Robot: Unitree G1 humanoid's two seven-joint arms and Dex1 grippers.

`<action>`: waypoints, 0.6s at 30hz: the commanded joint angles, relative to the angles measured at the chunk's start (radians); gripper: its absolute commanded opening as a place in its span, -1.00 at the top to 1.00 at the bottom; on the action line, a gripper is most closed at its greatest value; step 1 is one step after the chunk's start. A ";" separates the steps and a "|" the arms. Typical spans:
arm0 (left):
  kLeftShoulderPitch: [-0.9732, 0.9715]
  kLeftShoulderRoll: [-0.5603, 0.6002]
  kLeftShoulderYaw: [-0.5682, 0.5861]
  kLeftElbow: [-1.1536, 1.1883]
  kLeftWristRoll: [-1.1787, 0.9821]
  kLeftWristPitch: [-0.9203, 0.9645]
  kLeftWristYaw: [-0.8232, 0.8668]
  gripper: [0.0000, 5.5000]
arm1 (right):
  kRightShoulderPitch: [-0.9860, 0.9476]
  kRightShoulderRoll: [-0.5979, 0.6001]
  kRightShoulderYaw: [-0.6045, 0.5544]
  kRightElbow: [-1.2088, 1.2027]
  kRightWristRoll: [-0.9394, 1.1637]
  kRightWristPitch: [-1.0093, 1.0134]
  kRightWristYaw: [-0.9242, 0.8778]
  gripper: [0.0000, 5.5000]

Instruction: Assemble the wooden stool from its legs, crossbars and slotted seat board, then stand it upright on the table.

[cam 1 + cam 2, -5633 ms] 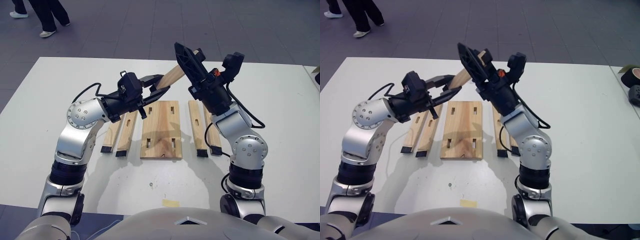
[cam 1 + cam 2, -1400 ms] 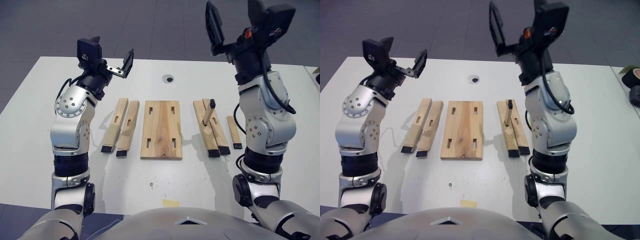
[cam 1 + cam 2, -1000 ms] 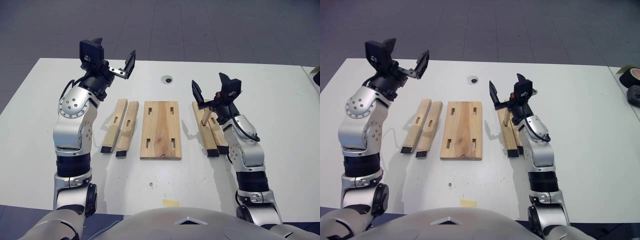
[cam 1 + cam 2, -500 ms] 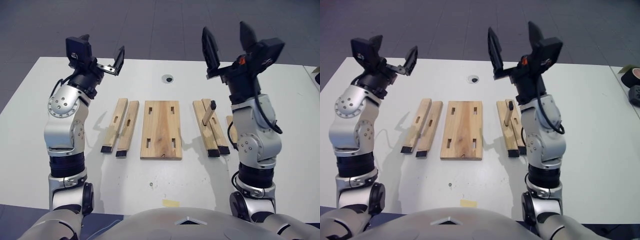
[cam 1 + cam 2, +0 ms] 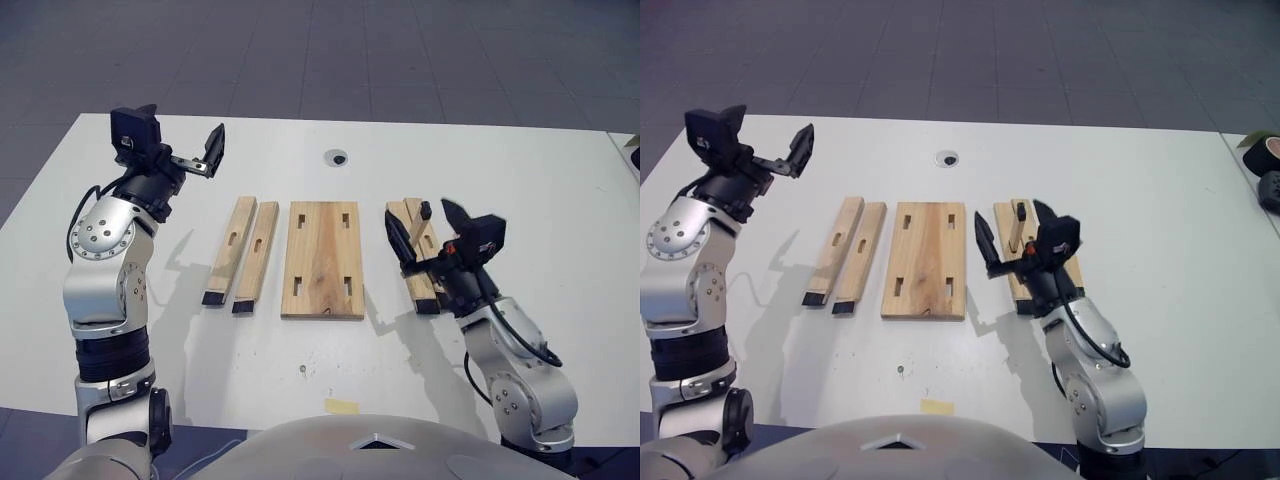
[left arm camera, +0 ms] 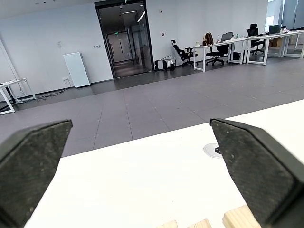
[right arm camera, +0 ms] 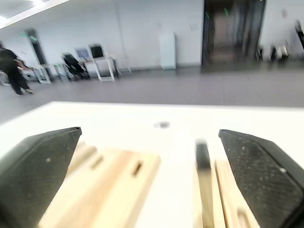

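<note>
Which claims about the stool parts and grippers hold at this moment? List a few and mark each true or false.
1. The seat board lies flat on the table. True.
2. The left gripper holds a leg. False: it is open and empty, raised above the table.
3. Two legs lie left of the board. True.
4. The stool stands assembled. False: the parts lie separate.
5. The right gripper is open, low over the right-hand legs. True.

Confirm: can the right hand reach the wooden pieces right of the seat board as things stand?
Likely yes: the right hand sits open directly over the wooden pieces beside the seat board, with nothing between them.
</note>
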 commanded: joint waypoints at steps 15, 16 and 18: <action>-0.010 0.006 -0.052 0.055 0.042 -0.019 -0.017 -0.96 | 0.133 0.039 -0.038 0.115 -0.025 0.164 -0.072 -0.96; -0.008 0.003 -0.052 0.054 0.044 -0.021 -0.013 -0.96 | 0.130 0.034 -0.046 0.128 -0.022 0.184 -0.070 -0.96; 0.004 0.002 -0.063 0.053 0.059 -0.034 -0.011 -0.96 | 0.131 0.016 -0.057 0.151 -0.021 0.224 -0.065 -0.96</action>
